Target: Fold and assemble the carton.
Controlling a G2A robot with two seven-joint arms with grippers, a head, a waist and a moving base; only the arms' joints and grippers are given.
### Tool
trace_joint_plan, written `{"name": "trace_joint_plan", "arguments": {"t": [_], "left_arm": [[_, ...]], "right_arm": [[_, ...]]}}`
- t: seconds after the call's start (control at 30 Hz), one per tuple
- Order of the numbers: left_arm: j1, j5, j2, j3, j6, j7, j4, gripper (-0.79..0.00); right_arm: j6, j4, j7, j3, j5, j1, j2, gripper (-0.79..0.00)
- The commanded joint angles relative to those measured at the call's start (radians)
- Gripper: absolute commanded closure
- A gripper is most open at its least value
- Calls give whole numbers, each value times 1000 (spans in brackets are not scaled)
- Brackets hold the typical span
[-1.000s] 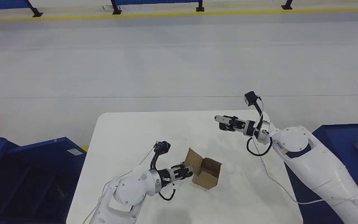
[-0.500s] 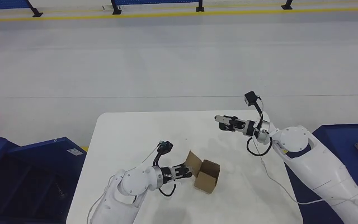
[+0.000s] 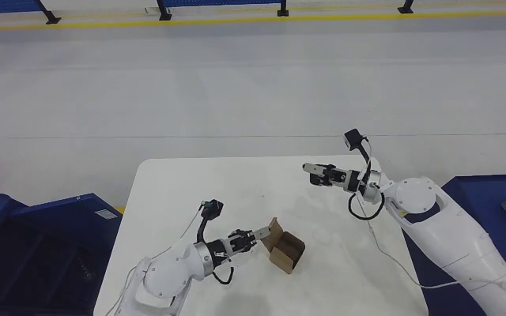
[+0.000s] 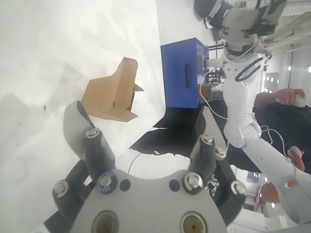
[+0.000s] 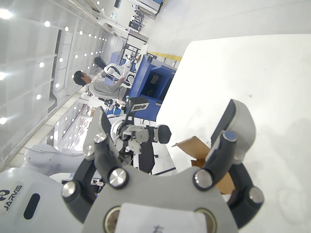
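Observation:
A small brown carton (image 3: 286, 248) lies on the white table (image 3: 198, 189) near its middle, its flaps loose and one raised flap pointing at my left arm. My left gripper (image 3: 258, 235) is open just beside that flap. In the left wrist view the carton (image 4: 111, 96) sits just beyond one fingertip (image 4: 77, 112) of the left gripper (image 4: 142, 120), with nothing between the fingers. My right gripper (image 3: 308, 168) hovers open over the table's far right part, well away from the carton. In the right wrist view the right gripper (image 5: 167, 115) holds nothing, and the carton (image 5: 192, 146) is partly hidden behind one finger.
A blue bin (image 3: 55, 237) stands off the table's left side and another blue unit (image 3: 482, 193) off its right. The carton is close to the table's middle. The far left of the table is bare.
My left arm has drawn back to the left and its gripper has risen a little toward the raised flap. The carton has turned and now looks narrower. The right arm has stayed still.

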Motion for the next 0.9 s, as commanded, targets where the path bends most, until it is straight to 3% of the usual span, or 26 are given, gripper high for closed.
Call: {"name": "trace_joint_plan", "arguments": {"t": [0.0,0.1,0.17,0.37,0.43,0.53,0.67,0.87], "left_arm": [[61,28,5,1,66,-8,-71,-785],[132,59,10,17,172,-2,-126,-785],[153,45,6,21,262,69,-160,-785],[153,45,6,21,262,69,-160,-785],[156,35,5,26,263,59,-154,-785],[142,38,8,46,346,24,-137,-785],[157,142,10,149,445,43,-113,-785],[81,165,-4,256,483,116,29,-785]], "right_arm": [[110,-3,107,3,-45,25,5,-785],[226,-2,248,3,-118,63,12,-785],[253,-13,312,-4,-193,84,15,-785],[217,-70,463,-47,-415,108,21,-785],[221,-75,486,-74,-465,114,15,-785],[278,-65,510,-144,-553,127,-4,-785],[313,-32,505,-236,-602,150,-42,-785],[332,69,467,-334,-631,190,-103,-785]]}}
